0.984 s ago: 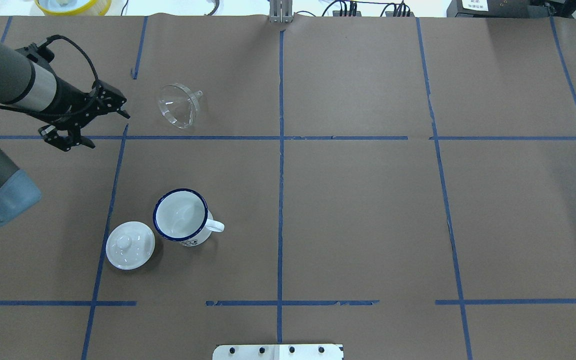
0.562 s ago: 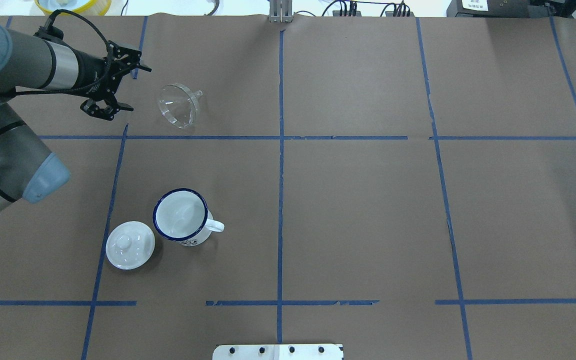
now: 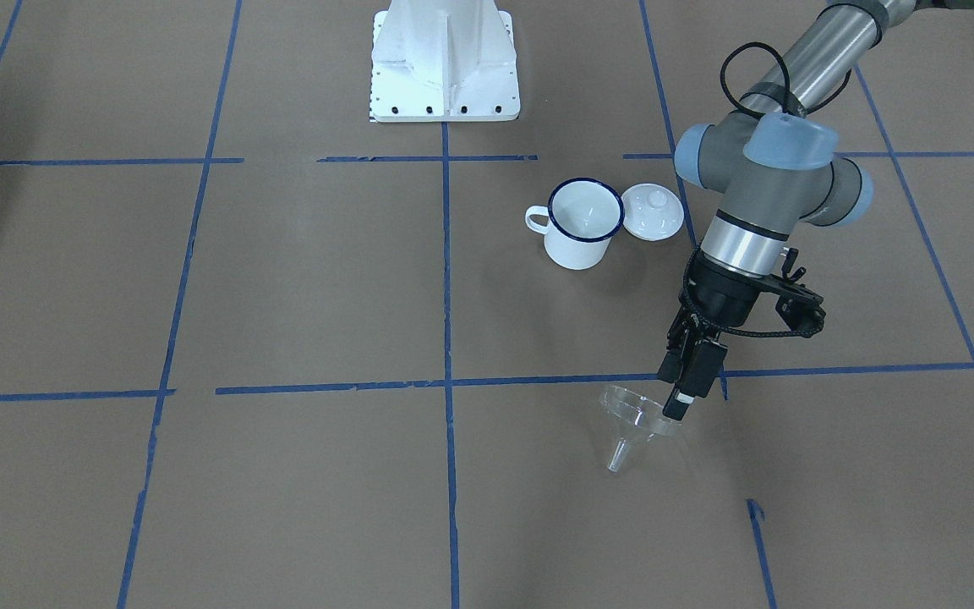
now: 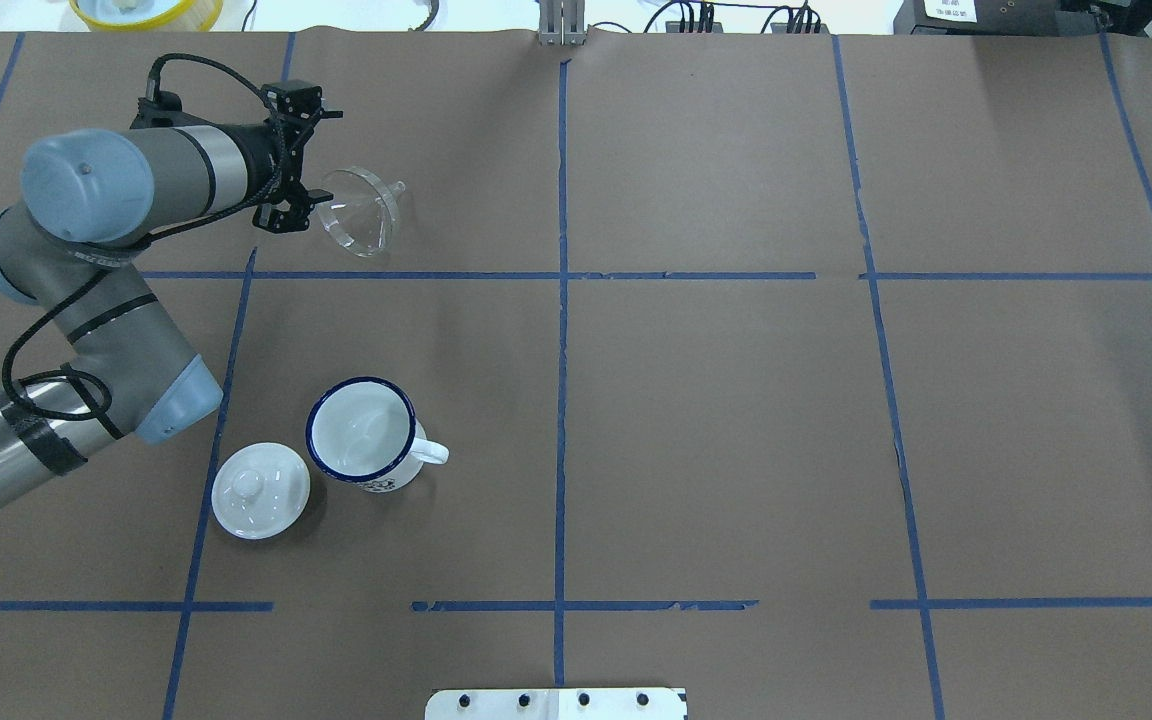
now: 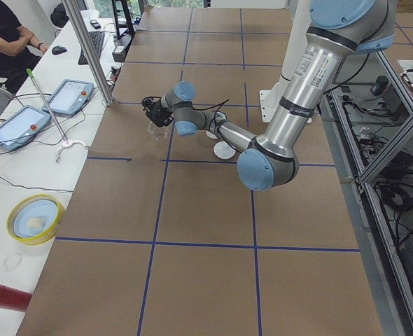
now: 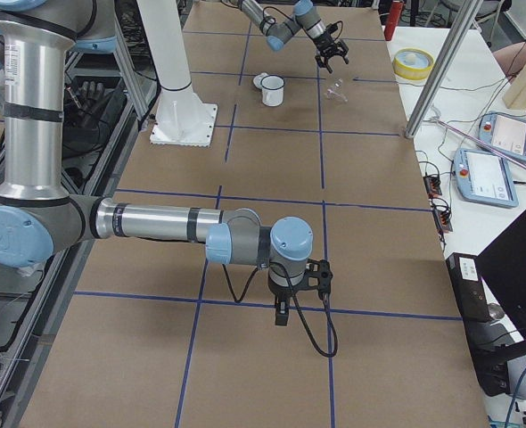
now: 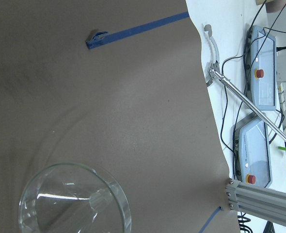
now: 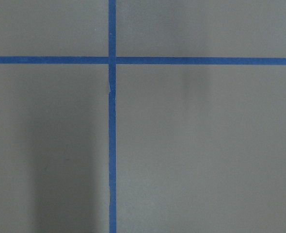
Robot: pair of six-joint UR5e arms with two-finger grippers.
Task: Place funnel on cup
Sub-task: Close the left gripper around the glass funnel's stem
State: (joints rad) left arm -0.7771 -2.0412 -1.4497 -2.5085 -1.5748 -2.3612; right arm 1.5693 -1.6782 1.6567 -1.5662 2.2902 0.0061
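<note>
Left gripper (image 4: 302, 207): jaws look apart and empty, still well above the funnel (image 4: 358, 210), whose rim is not yet at the fingertips. The funnel lies on its side, not yet grasped. Cup (image 4: 361, 432): upright, nothing on it, well apart from the gripper, back toward the base. Right gripper (image 6: 281, 314): open and empty. Judged progress: approach under way. Left to do: grasp, lift, carry, seat spout in cup.
</note>
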